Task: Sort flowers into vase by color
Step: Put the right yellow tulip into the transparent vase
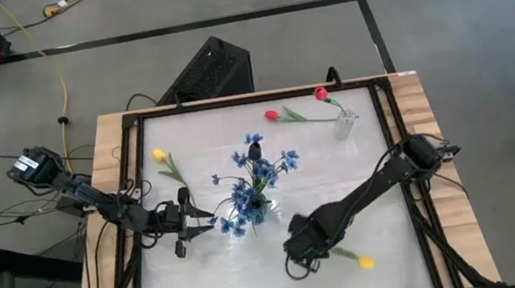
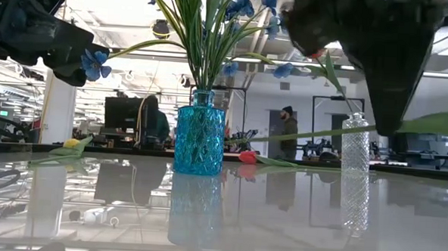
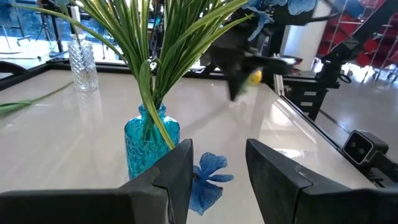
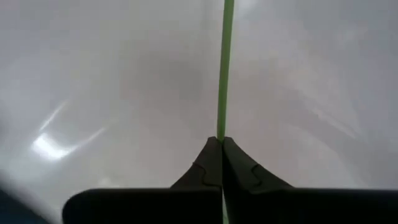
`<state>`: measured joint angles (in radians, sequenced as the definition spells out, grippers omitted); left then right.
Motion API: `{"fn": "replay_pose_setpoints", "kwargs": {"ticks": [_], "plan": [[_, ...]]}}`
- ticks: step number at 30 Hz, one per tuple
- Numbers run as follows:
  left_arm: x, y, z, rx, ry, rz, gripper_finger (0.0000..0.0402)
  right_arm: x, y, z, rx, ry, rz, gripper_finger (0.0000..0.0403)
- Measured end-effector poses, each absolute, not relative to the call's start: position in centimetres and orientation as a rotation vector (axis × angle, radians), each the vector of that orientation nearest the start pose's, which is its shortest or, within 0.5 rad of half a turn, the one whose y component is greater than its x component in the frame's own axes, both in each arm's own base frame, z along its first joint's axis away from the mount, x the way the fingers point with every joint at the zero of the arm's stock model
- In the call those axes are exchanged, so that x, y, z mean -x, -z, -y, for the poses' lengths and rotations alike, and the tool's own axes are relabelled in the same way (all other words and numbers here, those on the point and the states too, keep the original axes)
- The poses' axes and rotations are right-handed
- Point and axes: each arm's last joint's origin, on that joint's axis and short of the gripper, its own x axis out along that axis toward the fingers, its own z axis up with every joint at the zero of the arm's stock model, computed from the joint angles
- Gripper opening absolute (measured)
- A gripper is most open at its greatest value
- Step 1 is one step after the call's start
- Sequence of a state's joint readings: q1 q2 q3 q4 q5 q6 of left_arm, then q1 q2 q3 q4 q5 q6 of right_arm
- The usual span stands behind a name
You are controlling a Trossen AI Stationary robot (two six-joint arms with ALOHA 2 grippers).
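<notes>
The left gripper (image 3: pixel 217 171) is hovering with its fingers (image 3: pixel 177 168) spread apart just beside a blue glass vase (image 3: pixel 146 146) that is holding green stems (image 3: pixel 146 56), a blue blossom (image 3: pixel 208 177) is lying between them, and a clear vase (image 3: pixel 83 59) is standing farther off.

Two yellow tulips (image 1: pixel 159 155) (image 1: pixel 365 262), two red tulips (image 1: pixel 272 116) (image 1: pixel 320 94), one blue spray bunch (image 1: pixel 253 185), two vases (image 1: pixel 254 208) (image 1: pixel 344 124).

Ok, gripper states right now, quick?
Left gripper: open, empty, beside the blue glass vase.
Right gripper: shut on the yellow tulip's thin green stem.
</notes>
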<state>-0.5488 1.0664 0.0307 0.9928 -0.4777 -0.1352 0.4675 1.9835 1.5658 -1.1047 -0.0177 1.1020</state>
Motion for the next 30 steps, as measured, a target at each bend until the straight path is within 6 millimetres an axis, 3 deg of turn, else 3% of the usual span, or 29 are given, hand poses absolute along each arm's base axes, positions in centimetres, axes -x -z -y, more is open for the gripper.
{"fn": "replay_pose_setpoints", "kwargs": {"ticks": [6, 11, 17, 23, 30], "plan": [[-14.5, -15.0, 7.3, 0.116, 0.069, -0.043, 0.0137, -32.1, -20.8, -14.9, -0.429, 0.757, -1.552, 0.0031], [-14.5, -15.0, 7.4, 0.12, 0.088, -0.044, 0.0137, -32.7, -20.6, -14.2, -0.439, 0.77, -1.532, 0.0075], [-14.5, -15.0, 7.4, 0.121, 0.094, -0.045, 0.0137, -33.2, -20.6, -13.4, -0.483, 0.746, -1.554, 0.016], [-14.5, -15.0, 7.4, 0.121, 0.093, -0.044, 0.0137, -33.2, -20.6, -12.7, -0.323, 0.451, -1.718, 0.0232], [-14.5, -15.0, 7.4, 0.118, 0.092, -0.045, 0.0137, -32.8, -20.6, -13.5, 0.116, -0.092, -1.779, 0.0241]]}}
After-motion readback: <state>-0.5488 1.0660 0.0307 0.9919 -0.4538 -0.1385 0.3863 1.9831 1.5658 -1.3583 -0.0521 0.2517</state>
